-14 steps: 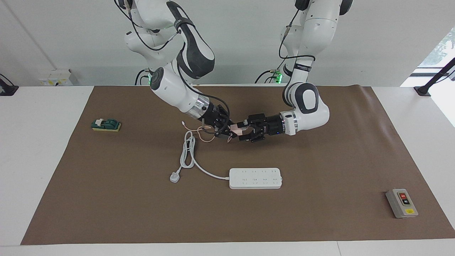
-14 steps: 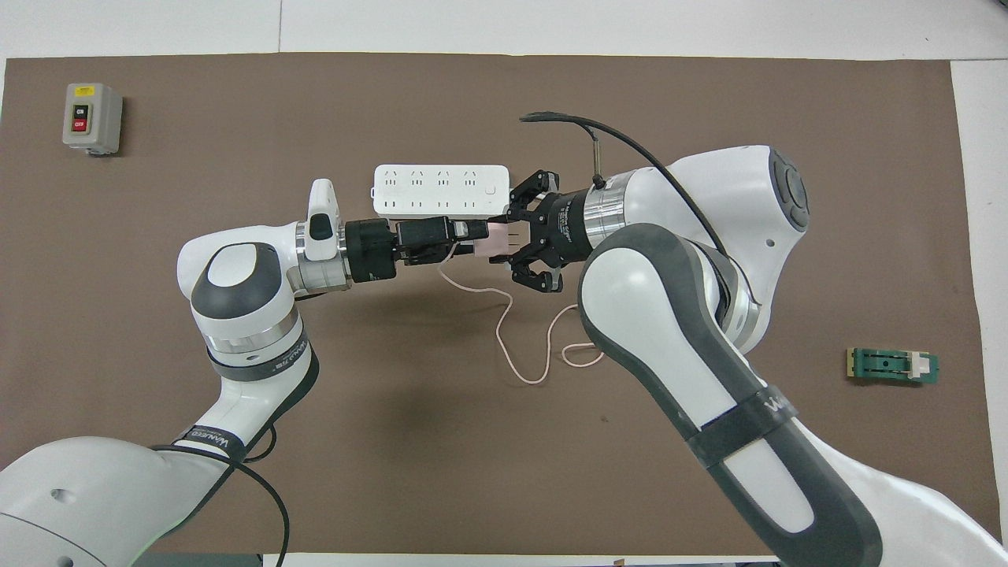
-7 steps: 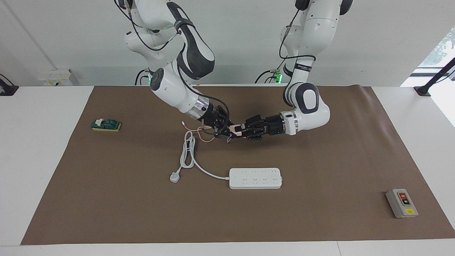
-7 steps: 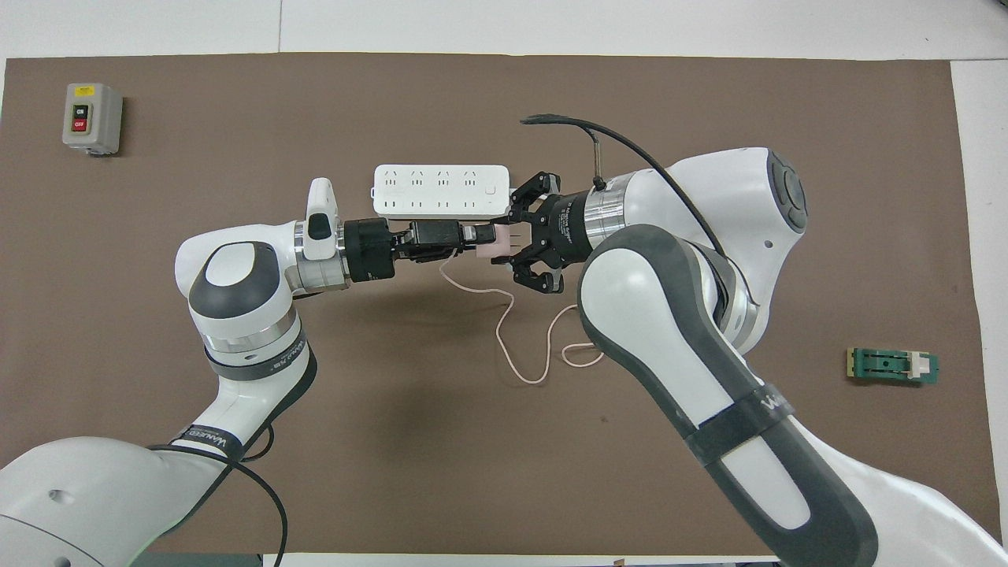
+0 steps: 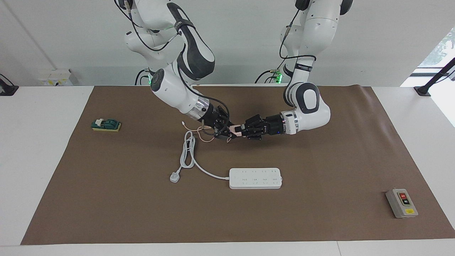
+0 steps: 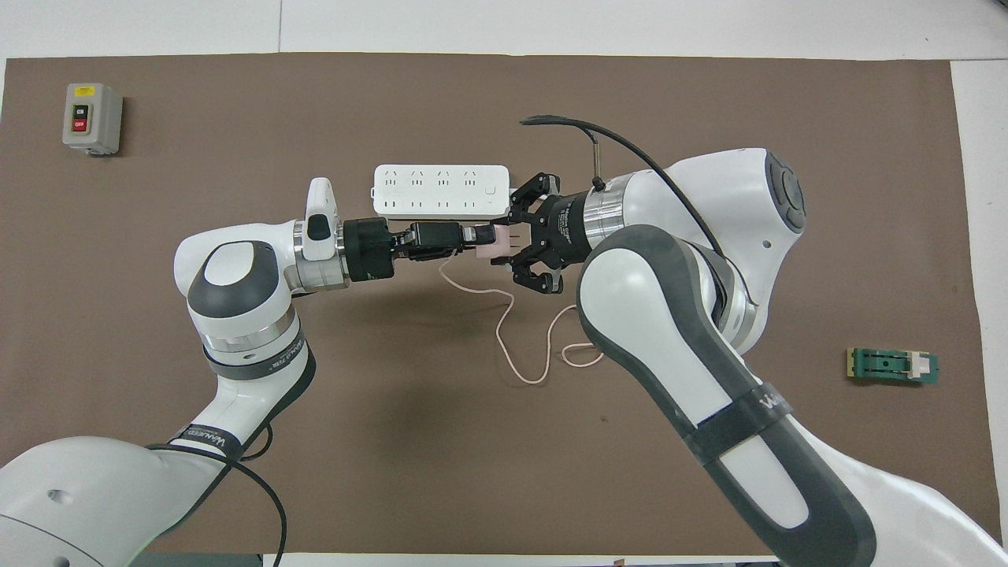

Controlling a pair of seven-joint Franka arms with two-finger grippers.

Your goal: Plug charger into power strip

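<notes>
Fingers (image 5: 245,128) of both grippers mostly hide charger (image 5: 235,130).

Bright, even overhead light, both views sharp. Daylight blows out at window (image 5: 439,49), facing view's edge. Soft diffuse shadows under arms on brown mat (image 6: 441,425), darkest blob mid-mat in overhead view. Mild sheen on white arm shells. No motion blur; slight wide-angle bend at overhead edges.
</notes>
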